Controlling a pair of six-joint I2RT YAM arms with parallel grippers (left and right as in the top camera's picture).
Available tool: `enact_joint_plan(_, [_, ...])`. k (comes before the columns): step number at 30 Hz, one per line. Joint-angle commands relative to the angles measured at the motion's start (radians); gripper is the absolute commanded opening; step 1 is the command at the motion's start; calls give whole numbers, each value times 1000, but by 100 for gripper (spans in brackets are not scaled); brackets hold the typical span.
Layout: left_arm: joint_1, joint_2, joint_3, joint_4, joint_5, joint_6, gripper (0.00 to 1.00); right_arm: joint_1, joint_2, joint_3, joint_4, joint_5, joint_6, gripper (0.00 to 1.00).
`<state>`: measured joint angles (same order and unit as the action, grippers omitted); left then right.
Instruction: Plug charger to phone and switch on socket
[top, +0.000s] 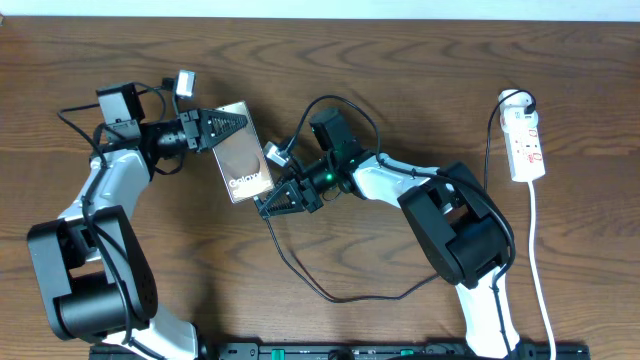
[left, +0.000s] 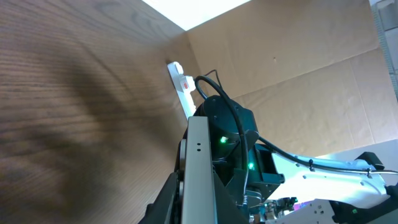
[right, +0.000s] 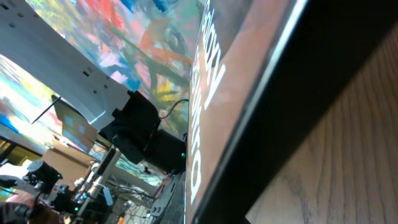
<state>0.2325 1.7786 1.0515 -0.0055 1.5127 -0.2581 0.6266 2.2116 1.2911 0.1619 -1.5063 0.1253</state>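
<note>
Overhead, the left pincer clamps the phone. The right pincer, its grip unclear, crowds the phone's lower end, with the charger looping nearby. The socket lies well apart.

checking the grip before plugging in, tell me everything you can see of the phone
The phone is a flat, glossy brown-grey slab with white Galaxy lettering, set at a slant in the overhead view. The left claw clamps its upper end; the left wrist view shows it edge-on inside that claw. The right claw sits by its lower corner; whether it touches there is unclear.
</note>
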Motion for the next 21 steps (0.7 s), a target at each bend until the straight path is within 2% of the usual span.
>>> enact_joint_plan(1, [-40, 5, -2, -3, 53, 3, 7, 22, -10, 8, 7, 11, -5, 1])
enact_joint_plan(21, [-40, 5, -2, -4, 54, 14, 7, 22, -10, 8, 67, -11, 39, 1])
